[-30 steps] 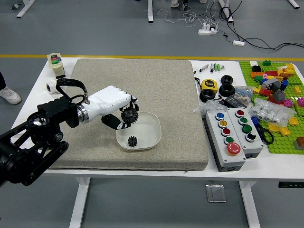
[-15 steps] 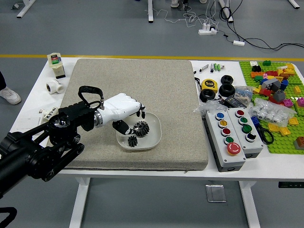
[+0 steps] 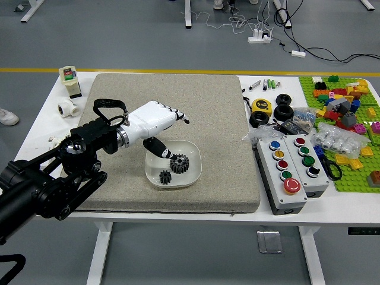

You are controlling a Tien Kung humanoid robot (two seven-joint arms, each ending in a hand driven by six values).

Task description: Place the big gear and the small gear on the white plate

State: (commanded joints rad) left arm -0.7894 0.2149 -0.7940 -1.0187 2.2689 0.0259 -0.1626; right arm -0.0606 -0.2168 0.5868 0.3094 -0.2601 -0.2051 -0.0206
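Open and holding nothing, the robot's left hand (image 3: 149, 120) hangs above the mat (image 3: 222, 130) and the edge of the white plate (image 3: 190, 176), its white back up, its long fingers stretched forward and to the right, the black thumb (image 3: 155, 147) apart from them and pointing down over the plate.

Both gears are dark, nearly black, with teeth all the way round. The big gear (image 3: 179, 163) lies flat and shows a hole at its middle; the small gear (image 3: 165, 177) is much narrower, with chunky teeth.

That plate is shallow, with rounded corners, and sits on the grey-beige mat on the white tabletop (image 3: 37, 133). It has 2 things in it: the big gear around the middle, a bit to the right, and the small gear just beside it, to the left and closer to the near edge.

As for the hand, its thumb tip comes right up by the big gear's far left side; from where I'm standing I can't tell if they touch. The small gear is nearer the robot, below the thumb in my view, clear of the fingers.

Over on the right are 2 button boxes (image 3: 282, 172) and a yellow tape measure (image 3: 261, 107).
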